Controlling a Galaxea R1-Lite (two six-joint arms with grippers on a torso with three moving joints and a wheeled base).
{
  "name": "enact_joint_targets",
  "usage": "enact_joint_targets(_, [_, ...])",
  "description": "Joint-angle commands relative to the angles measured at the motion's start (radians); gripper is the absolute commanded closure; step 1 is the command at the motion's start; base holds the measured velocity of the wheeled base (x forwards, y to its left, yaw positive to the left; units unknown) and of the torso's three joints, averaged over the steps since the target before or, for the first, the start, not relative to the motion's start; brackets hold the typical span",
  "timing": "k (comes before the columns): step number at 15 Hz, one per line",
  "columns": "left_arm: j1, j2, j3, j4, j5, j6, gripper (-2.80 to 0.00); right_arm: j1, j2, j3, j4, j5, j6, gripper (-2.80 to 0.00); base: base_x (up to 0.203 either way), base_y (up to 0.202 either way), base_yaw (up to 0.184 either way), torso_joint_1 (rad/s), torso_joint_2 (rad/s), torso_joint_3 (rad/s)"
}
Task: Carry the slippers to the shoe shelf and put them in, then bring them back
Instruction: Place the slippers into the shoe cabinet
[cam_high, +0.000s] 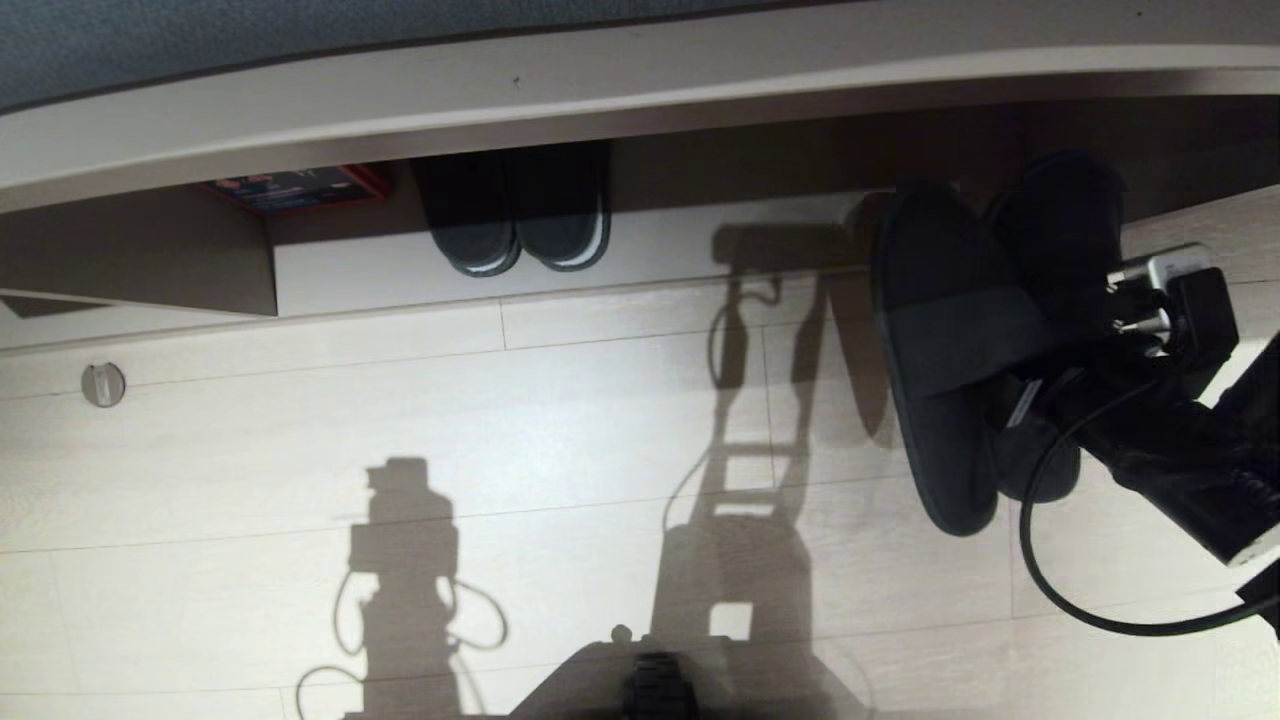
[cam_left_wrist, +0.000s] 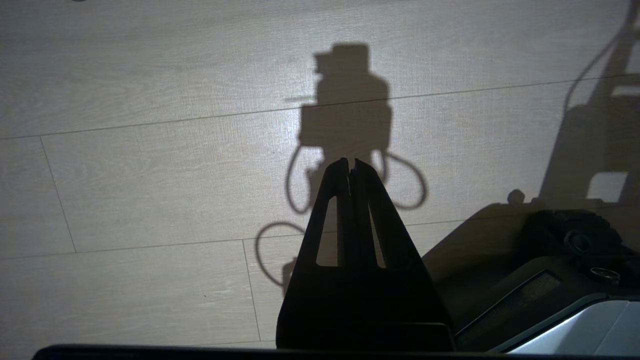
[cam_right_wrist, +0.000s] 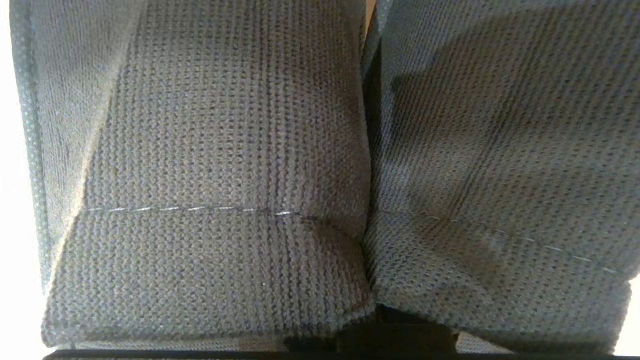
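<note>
Your right pincer (cam_high: 1040, 385), clamped on the slippers (cam_high: 950, 340), carries them near the shoe shelf (cam_high: 690, 245); next, slide them inside.

The slippers (cam_high: 950, 330) at the right are plain dark grey; in the right wrist view their fabric (cam_right_wrist: 225, 150) shows a fine knitted weave with a thin pale stitch line across it. Far off, a darker pair (cam_high: 520, 225) has white-edged soles. The shoe shelf (cam_high: 650, 250) is beige board with a pale base plank. The floor (cam_high: 400, 400) is light wood-grain plank, crossed by dark shadows. A red-edged box (cam_high: 295, 188) with a blue face lies far left.
</note>
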Motion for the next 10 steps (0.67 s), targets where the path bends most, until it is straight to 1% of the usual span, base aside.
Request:
enact_joint_targets(1, [0.0, -0.002, 0.0, -0.001, 0.0, -0.001, 0.0, 0.002, 0.068, -0.061, -0.01, 0.001, -0.002, 0.0, 0.0, 0.0, 0.0, 0.0, 0.0, 0.0])
enact_joint_targets(3, [0.001, -0.002, 0.0, -0.001, 0.0, -0.001, 0.0, 0.002, 0.117, -0.143, -0.005, 0.001, -0.002, 0.0, 0.0, 0.0, 0.0, 0.0, 0.0, 0.0])
enact_joint_targets(4, [0.0, -0.002, 0.0, -0.001, 0.0, -0.001, 0.0, 0.001, 0.142, -0.205, 0.001, 0.0, -0.002, 0.0, 0.0, 0.0, 0.0, 0.0, 0.0, 0.0])
enact_joint_targets(5, [0.0, -0.002, 0.0, -0.001, 0.0, -0.001, 0.0, -0.001, 0.169, -0.268, 0.025, 0.004, -0.003, 0.0, 0.0, 0.0, 0.0, 0.0, 0.0, 0.0])
enact_joint_targets(6, [0.0, -0.002, 0.001, -0.001, 0.0, -0.001, 0.0, -0.002, 0.185, -0.298, 0.049, 0.007, -0.003, 0.0, 0.0, 0.0, 0.0, 0.0, 0.0, 0.0])
enact_joint_targets(10, [0.002, -0.002, 0.0, -0.001, 0.0, -0.001, 0.0, -0.006, 0.26, -0.588, 0.176, 0.023, -0.001, 0.0, 0.0, 0.0, 0.0, 0.0, 0.0, 0.0])
